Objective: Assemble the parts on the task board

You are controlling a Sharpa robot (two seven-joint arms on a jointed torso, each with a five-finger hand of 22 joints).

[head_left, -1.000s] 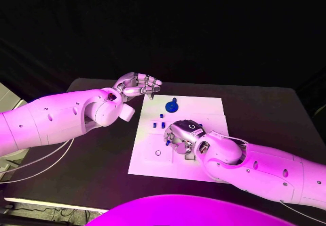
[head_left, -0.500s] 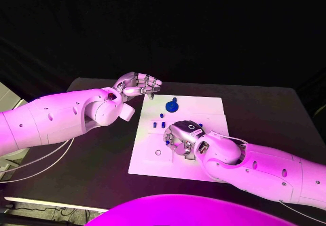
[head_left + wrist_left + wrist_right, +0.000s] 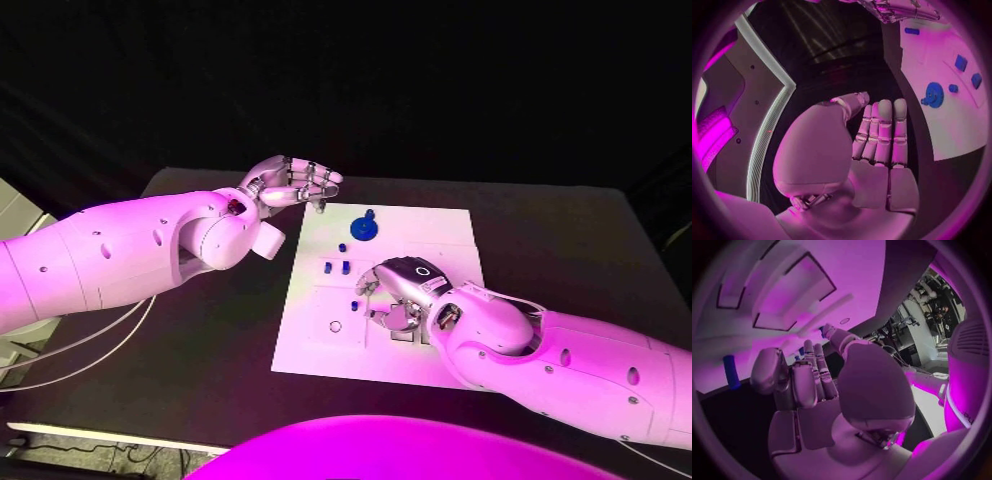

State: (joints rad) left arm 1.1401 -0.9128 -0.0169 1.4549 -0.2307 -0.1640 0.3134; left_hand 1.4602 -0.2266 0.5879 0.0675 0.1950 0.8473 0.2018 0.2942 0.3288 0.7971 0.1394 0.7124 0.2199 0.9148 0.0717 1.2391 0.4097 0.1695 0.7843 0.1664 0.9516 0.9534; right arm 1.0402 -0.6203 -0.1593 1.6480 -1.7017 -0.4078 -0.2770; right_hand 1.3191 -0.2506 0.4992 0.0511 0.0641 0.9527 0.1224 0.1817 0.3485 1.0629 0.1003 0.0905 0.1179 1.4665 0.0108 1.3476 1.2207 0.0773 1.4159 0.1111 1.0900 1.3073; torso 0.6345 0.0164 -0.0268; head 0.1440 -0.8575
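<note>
The white task board [image 3: 433,225] lies in the middle of the table. A round blue part [image 3: 366,228] stands near its far edge, with smaller blue parts [image 3: 338,266] just nearer. A short blue peg [image 3: 358,302] stands upright in the board. My right hand [image 3: 401,295] rests over the board's middle, just right of that peg and apart from it. Its fingers are curled in and I see nothing in them. In the right wrist view the peg [image 3: 731,371] stands beside the hand [image 3: 811,385]. My left hand [image 3: 293,182] hovers at the board's far left corner, fingers bent together, holding nothing [image 3: 876,135].
An oval hole [image 3: 335,324] and shallow square recesses [image 3: 407,335] mark the board's near part. Bare black table [image 3: 577,230] lies right of the board. Cables [image 3: 72,350] hang off the table's left side.
My right hand has moved slightly to the right and opened a little, so a gap now shows between it and the blue peg. The left hand has stayed put.
</note>
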